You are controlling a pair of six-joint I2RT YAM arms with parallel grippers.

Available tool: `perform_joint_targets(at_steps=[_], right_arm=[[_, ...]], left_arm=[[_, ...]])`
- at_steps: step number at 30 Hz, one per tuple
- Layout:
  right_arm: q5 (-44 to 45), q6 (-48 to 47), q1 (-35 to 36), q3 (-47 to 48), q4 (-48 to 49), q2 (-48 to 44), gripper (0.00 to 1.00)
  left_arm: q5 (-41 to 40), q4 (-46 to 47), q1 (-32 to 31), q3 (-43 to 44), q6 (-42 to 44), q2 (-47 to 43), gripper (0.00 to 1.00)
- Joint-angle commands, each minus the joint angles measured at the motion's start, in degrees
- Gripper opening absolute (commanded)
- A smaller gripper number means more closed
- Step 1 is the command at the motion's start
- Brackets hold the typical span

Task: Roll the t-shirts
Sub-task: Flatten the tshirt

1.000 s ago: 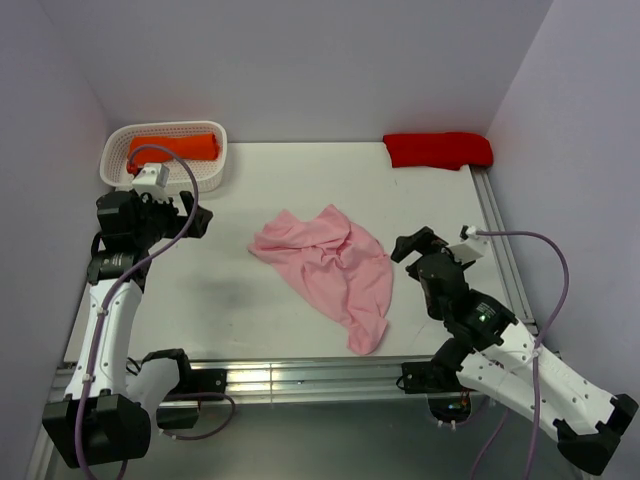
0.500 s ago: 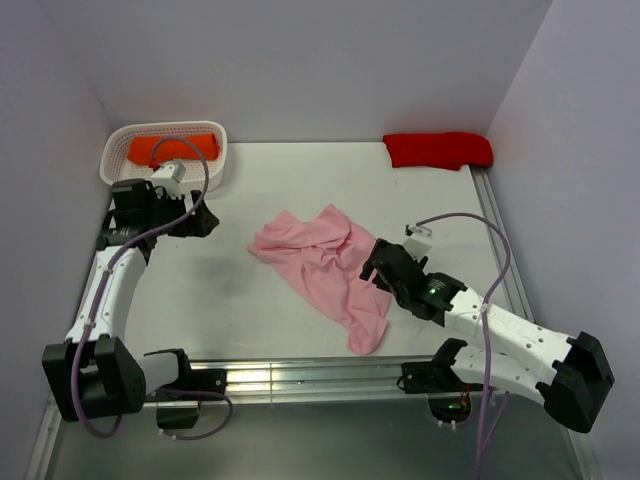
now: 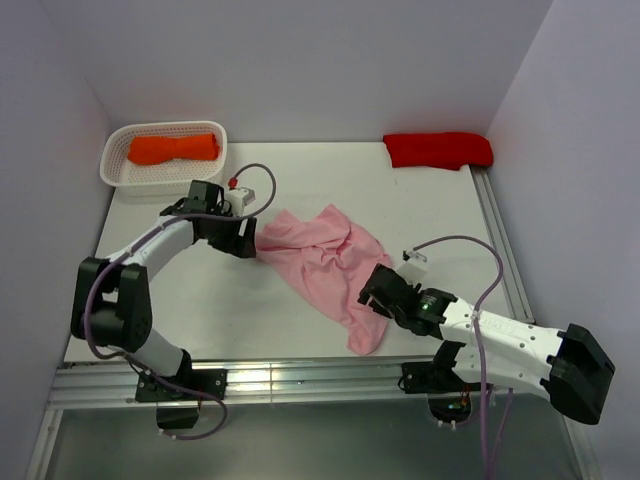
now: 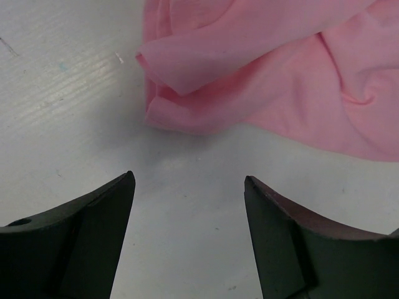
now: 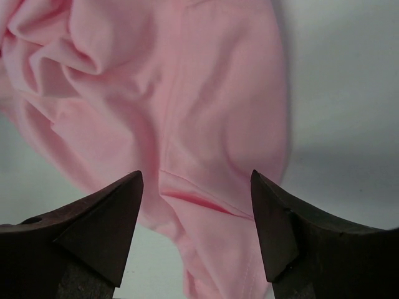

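You see pink t-shirt crumpled, unrolled, on bench centre | orange bundle in white basket, far left | red bundle at far right corner

Figure. Enclosed work cell, seen from above.
A white table, faintly smudged, is boxed in by plain pale-lilac panels: back wall, left wall and right wall. An aluminium near rail and right rail edge it. Light is soft and even.
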Motion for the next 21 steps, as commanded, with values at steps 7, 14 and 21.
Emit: perform_joint_targets(at_steps=[7, 14, 21], right_arm=[[0.3, 7.9, 2.9, -2.9, -3.6, -1.8, 0.74], [1.3, 9.0, 3.8, -2.7, -3.8, -0.6, 0.74], [3.6, 9.8, 3.9, -1.4, -6.4, 0.6, 0.74]], left_arm=[[-3.6, 2.6, -0.5, 4.6, -0.6, 7.8, 0.73], [-4.1, 3.9, -0.8, 6.8, -1.8, 12.3, 0.68], [-2.7, 4.4, -1.0, 9.1, -2.3, 15.9, 0.57]])
